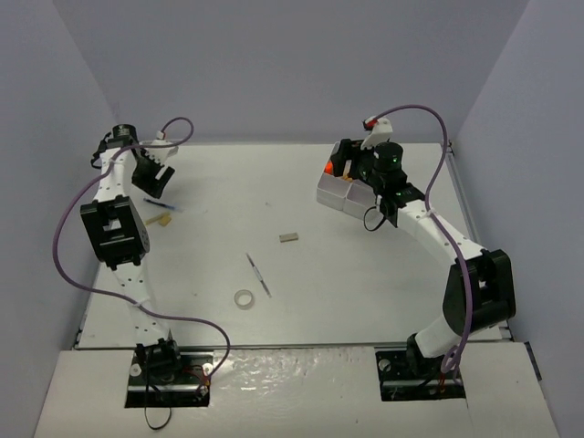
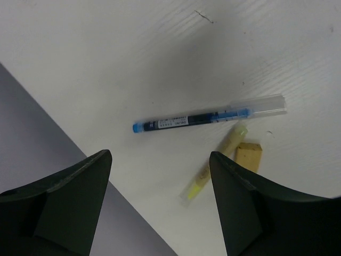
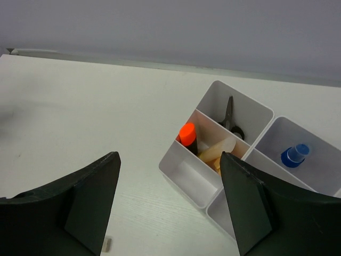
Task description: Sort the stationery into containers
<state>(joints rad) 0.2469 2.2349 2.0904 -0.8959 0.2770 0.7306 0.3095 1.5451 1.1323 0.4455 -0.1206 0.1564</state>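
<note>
Marker (image 3: 187, 133) and bottle (image 3: 294, 154) in tray (image 3: 191, 178) — separate compartments, tape ring (image 1: 244, 298) apart

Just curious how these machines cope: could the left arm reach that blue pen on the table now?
Probably yes. The left gripper hangs open right above the blue pen, which lies flat and uncovered on the table; only the yellow stick and a small tan block sit close by one end.

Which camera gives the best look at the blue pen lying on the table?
The left wrist view: the blue pen lies whole and close up, its label and clear cap visible. The top external view shows it only as a thin dark streak. The right wrist view does not show it.
</note>
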